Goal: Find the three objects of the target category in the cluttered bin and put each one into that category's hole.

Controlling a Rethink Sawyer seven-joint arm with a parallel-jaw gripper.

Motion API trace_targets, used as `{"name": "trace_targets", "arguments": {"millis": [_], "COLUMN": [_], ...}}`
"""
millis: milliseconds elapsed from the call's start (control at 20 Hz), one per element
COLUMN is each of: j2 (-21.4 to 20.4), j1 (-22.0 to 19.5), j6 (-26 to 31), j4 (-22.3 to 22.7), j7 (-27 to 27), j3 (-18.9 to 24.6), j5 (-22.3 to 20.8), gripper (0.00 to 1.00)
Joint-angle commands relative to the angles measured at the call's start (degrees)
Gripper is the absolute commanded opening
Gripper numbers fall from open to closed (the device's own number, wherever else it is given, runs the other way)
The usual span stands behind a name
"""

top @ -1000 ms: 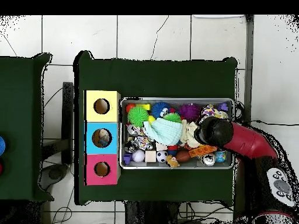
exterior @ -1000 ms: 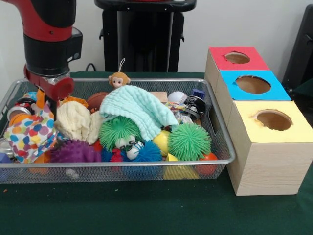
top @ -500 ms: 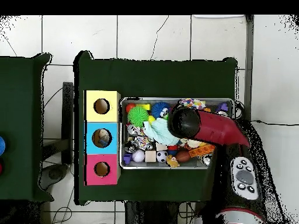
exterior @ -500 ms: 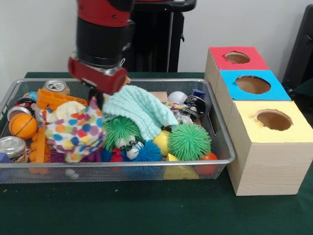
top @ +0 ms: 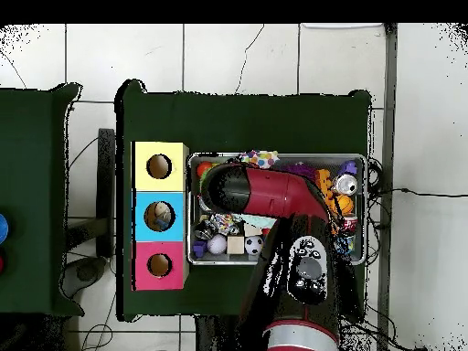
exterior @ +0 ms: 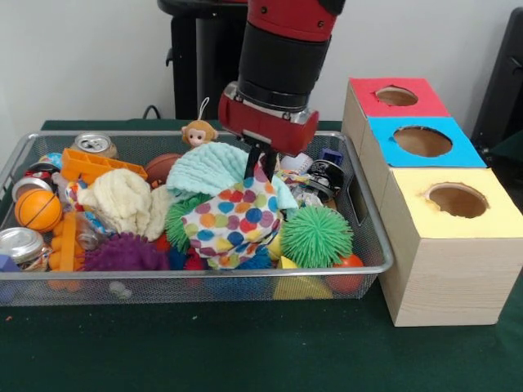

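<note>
Light: bright, even and diffuse in both views.
Shadows: soft, faint beneath the wire bin [exterior: 372, 265] toward 6 o'clock.
Glare: mild sheen on the arm [exterior: 286, 49].
Focus: front view slightly soft throughout.

Gripper [exterior: 255, 167] and polka-dot cloth [exterior: 233, 220] now sit mid-bin, shifted from the bin's [exterior: 359, 237] left end toward the boxes' end.

bin [exterior: 372, 245] – thin metal wire mesh | polka-dot cloth [exterior: 233, 220] – soft matt fabric | boxes [exterior: 445, 278] – pale matt wood grain | cans [exterior: 20, 245] – shiny metal | green ball [exterior: 316, 237] – rubbery spikes
</note>
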Motion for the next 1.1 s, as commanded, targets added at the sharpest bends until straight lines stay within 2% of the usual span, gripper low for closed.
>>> {"name": "trace_targets", "arguments": {"millis": [50,250,1100], "j2": [4.7,5.8,6.3], "j1": [-2.2,-4.4,-5.5], "j6": [-1.9,-3.8,-4.0], "j4": [2.3,1.9,0.8], "j7": [13.4,10.5,9.2], "j3": [-2.1,-0.9,-1.0], "j5": [3.2,3.0,2.7], "gripper": [0.0,0.0,0.0]}}
